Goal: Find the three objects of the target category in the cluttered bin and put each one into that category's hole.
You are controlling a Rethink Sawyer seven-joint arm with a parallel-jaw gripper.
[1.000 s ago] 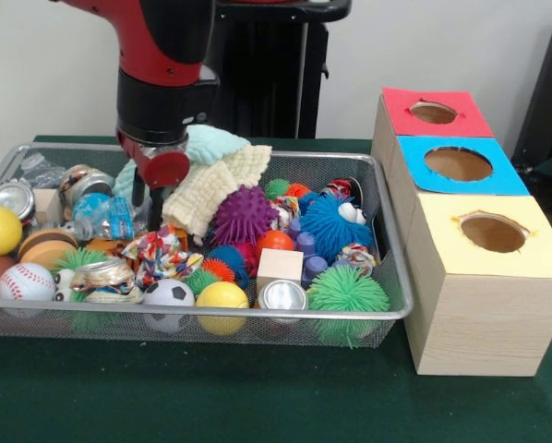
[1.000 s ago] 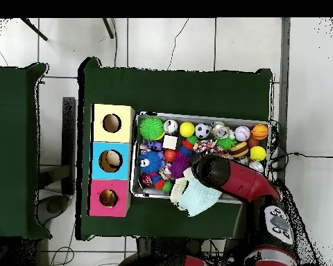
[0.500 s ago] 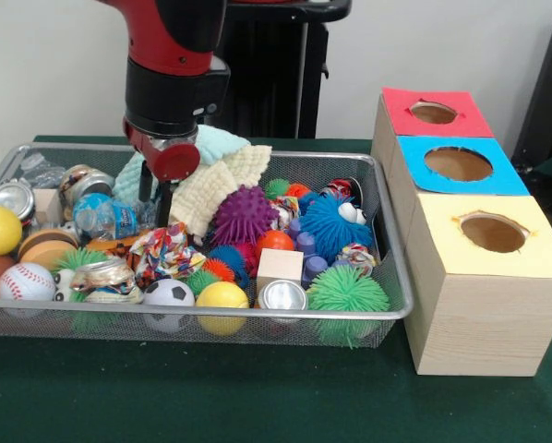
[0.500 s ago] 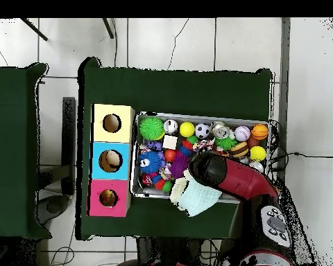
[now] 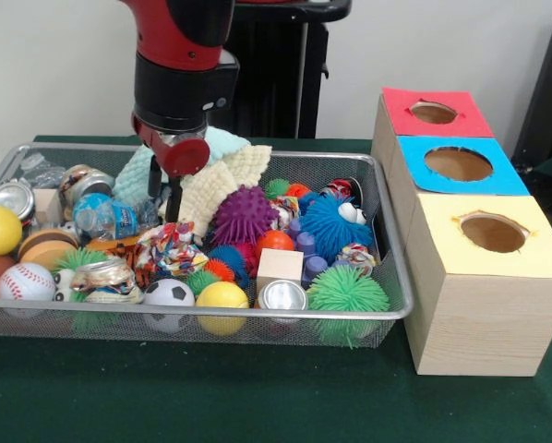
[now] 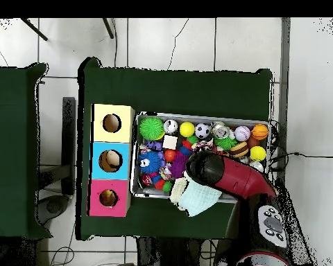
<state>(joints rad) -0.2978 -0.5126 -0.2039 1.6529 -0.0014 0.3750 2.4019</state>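
One red and black robot arm point(image 5: 179, 55) reaches down into a silver wire-mesh bin point(image 5: 391, 305) crowded with toys on a green-covered table point(image 5: 258, 406). Its gripper point(image 5: 163, 196) hangs among the clutter toward the bin's back, its two dark fingers point(image 5: 174, 198) standing a little apart with nothing visibly between them; their tips sit just above a multicoloured knotted rope toy point(image 5: 165, 251) and beside a crumpled clear plastic water bottle with a blue label point(image 5: 108, 218). Just beside the gripper lie a pale yellow knitted cloth point(image 5: 216, 185) and a mint-green cloth point(image 5: 216, 143), both draped against the bin's back rim. A purple spiky rubber ball point(image 5: 244, 214) rests next to the yellow cloth, with a blue furry toy with googly eyes point(image 5: 334, 224) beyond it. Along the front wall sit a baseball point(image 5: 24, 281), a small soccer ball point(image 5: 168, 293), a plain yellow ball point(image 5: 222, 295), a shiny metal can point(image 5: 282, 295) and a green spiky rubber ball point(image 5: 347, 291). Beside the bin stand three wooden boxes in a row, topped yellow point(image 5: 493, 235), blue point(image 5: 461, 164) and red point(image 5: 433, 113), each with a round hole. From overhead, the arm covers the bin's middle, and the gripper itself is hidden.
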